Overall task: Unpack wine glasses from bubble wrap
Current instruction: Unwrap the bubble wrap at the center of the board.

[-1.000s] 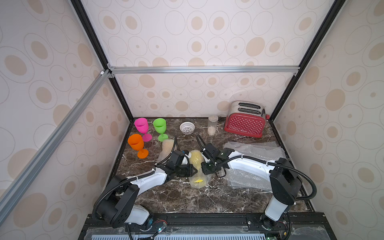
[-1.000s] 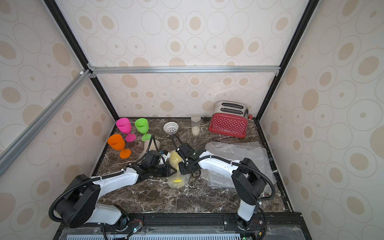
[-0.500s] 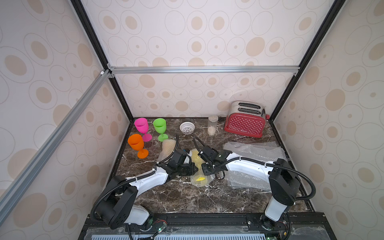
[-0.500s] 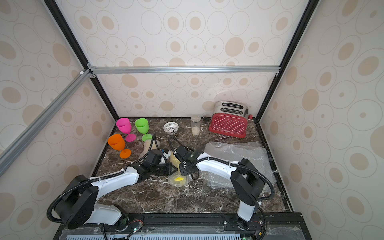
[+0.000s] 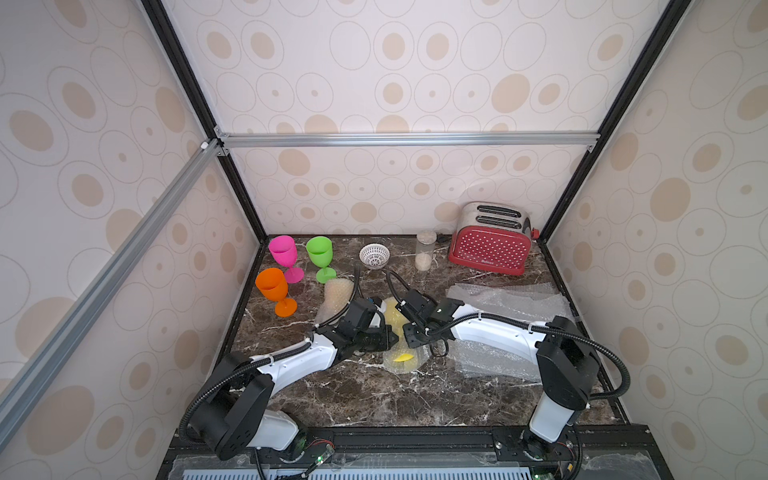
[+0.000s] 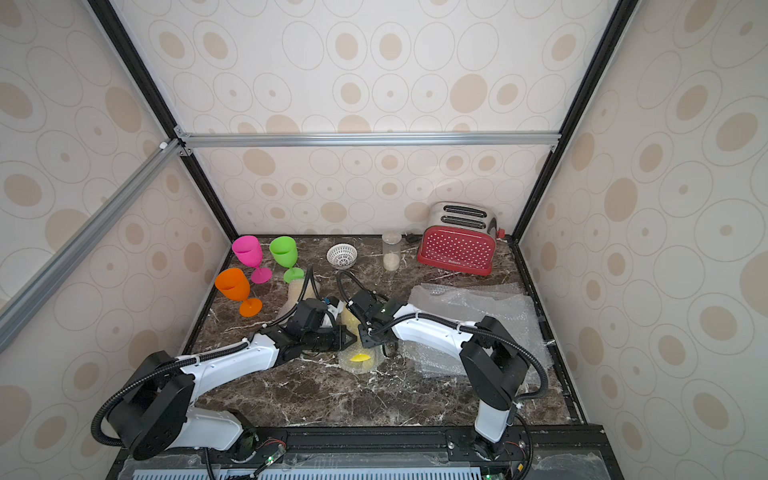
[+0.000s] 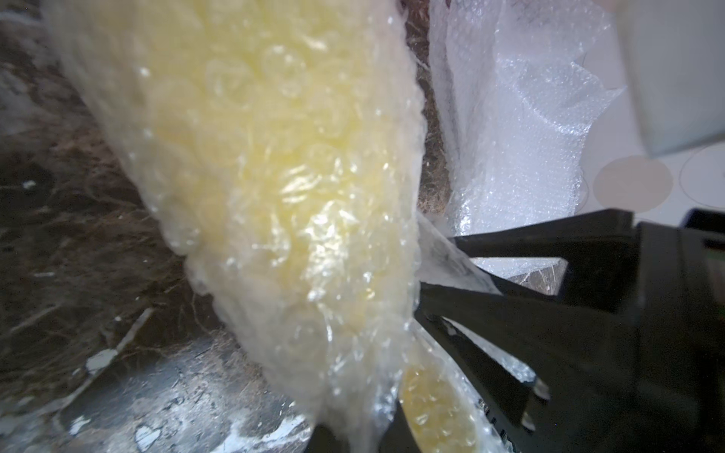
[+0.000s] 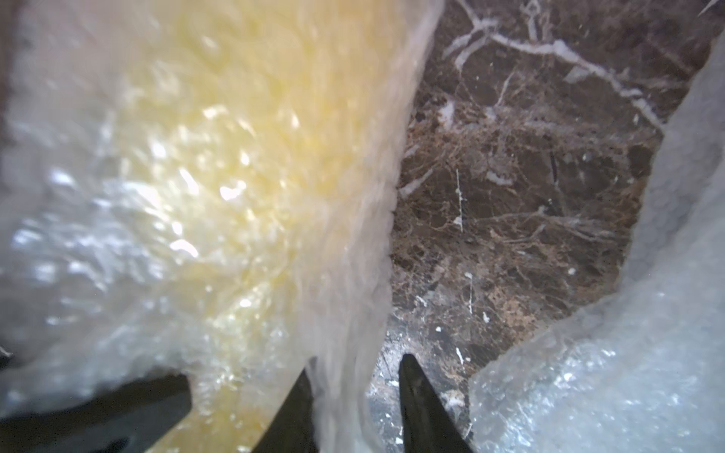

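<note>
Peeling the bubble wrap tube (image 7: 274, 176) off the bright yellow goblet (image 5: 402, 356) is judged to be the step in hand. The tube is seen lying on the bench (image 5: 374, 399) between the two arms, with the goblet's foot showing at its near end. A thick, bunched fold of the wrap lies between the fingers of the left gripper (image 7: 435, 270). The fingers of the right gripper (image 8: 355, 364) are held apart; a loose edge of the wrap hangs between them, with a gap left on one side (so no bite is shown there).

That edge should be clamped before anything is pulled. The two holds should then be drawn apart across the tube, so that the roll is unwound rather than dragged. A low, slow pull is advised, since the goblet looks light and could be rolled or flung out. The fold could be torn or slipped, so a deeper bite would be safer.

The loose sheets (image 5: 507, 299) just beside the right arm should be kept out of the grip. The pink goblet (image 5: 283, 249), green goblet (image 5: 320, 249) and orange goblet (image 5: 272, 284) stand upright, well apart.
</note>
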